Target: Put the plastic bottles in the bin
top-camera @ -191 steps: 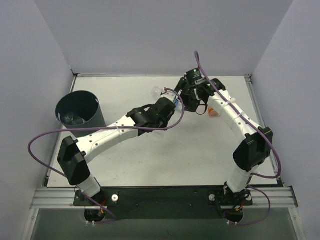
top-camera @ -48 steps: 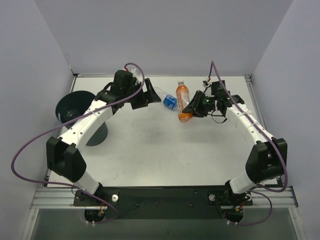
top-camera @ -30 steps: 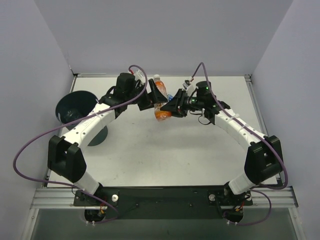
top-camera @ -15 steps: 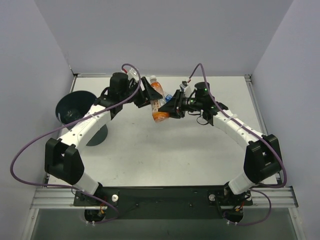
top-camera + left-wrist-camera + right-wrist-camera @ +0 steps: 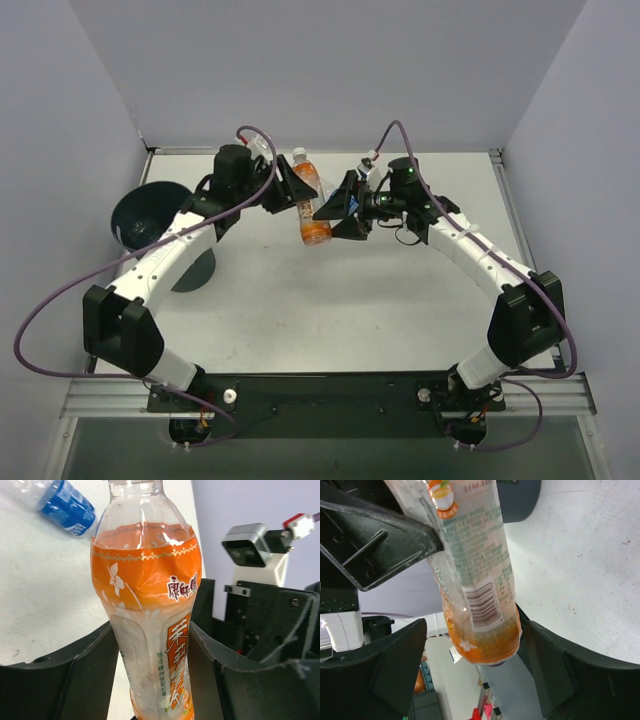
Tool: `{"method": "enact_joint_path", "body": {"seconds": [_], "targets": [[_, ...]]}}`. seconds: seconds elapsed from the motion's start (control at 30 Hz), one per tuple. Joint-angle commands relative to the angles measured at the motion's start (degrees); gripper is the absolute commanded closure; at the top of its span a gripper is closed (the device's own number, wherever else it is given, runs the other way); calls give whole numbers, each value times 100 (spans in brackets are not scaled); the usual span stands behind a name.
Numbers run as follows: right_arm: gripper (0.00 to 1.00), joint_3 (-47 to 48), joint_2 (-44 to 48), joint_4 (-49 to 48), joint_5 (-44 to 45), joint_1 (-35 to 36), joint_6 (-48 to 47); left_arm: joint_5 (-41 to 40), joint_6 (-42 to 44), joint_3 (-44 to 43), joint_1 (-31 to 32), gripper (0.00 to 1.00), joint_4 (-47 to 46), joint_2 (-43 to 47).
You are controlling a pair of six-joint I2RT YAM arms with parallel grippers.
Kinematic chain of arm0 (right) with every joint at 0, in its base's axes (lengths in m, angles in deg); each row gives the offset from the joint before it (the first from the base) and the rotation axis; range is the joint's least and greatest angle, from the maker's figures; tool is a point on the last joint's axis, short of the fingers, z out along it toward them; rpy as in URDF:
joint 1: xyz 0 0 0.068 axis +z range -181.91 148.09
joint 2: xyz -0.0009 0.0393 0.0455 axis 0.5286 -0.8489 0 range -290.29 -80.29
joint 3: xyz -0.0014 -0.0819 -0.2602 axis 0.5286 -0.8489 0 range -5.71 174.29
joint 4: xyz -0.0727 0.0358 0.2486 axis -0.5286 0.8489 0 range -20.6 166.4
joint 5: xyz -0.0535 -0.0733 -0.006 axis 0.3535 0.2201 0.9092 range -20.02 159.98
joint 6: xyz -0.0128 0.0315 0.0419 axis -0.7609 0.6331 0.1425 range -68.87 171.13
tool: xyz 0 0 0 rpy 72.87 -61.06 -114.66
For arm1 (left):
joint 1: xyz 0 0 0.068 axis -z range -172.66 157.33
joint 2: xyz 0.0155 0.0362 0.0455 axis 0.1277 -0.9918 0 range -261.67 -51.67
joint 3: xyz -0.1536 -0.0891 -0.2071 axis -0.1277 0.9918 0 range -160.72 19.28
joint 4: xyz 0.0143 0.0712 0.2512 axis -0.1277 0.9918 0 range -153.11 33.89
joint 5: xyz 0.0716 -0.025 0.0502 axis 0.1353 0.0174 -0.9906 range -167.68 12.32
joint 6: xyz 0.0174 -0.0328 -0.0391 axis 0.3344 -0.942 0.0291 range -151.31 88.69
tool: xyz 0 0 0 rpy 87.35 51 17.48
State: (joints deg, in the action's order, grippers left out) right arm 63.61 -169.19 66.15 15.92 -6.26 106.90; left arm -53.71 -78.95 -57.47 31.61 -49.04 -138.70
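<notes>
orange bottle (image 5: 310, 205) in left gripper (image 5: 152, 647); right gripper (image 5: 476, 635) spread around base.

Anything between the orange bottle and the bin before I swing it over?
Nothing visible lies on the table between the orange bottle and the bin. However, the right gripper, open, flanks the bottle's base, while the left gripper holds it.

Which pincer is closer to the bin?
Left. The left pincer is right of the bin; the right pincer lies farther right, beyond the bottle.
</notes>
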Motion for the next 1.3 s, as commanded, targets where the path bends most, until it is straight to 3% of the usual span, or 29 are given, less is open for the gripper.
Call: {"method": "enact_joint_path", "body": {"seconds": [0.0, 0.17, 0.4, 0.67, 1.0, 1.1, 1.17, 1.23, 1.27], "targets": [[25, 424, 171, 614, 10, -103, -470, -829, 570, -533, -45, 69, 691, 466], [25, 354, 312, 834, 106, -508, -540, -2069, 1080, -876, -45, 69, 1642, 941], [25, 600, -30, 1238, 265, -833, -918, -4513, 2124, -1492, -238, 69, 3075, 1670], [25, 802, -224, 1493, 195, -860, -1085, -6323, 3127, -1388, -1170, 68, 3218, 1935], [25, 847, -250, 1739, 212, -869, -1288, -6607, 3138, -606, -2188, 63, 2400, 1548], [26, 785, -241, 1766, 282, -860, -1340, -6308, 3094, -376, -2374, 54, 2232, 1513], [25, 785, -250, 1827, 378, -869, -1375, -6089, 3050, -323, -2401, 42, 2223, 1495], [25, 820, -276, 1862, 466, -869, -1437, -5957, 3041, -288, -2392, 21, 2223, 1504], [25, 846, -285, 1915, 502, -860, -1463, -5947, 3032, -297, -2392, 15, 2232, 1513]]}}
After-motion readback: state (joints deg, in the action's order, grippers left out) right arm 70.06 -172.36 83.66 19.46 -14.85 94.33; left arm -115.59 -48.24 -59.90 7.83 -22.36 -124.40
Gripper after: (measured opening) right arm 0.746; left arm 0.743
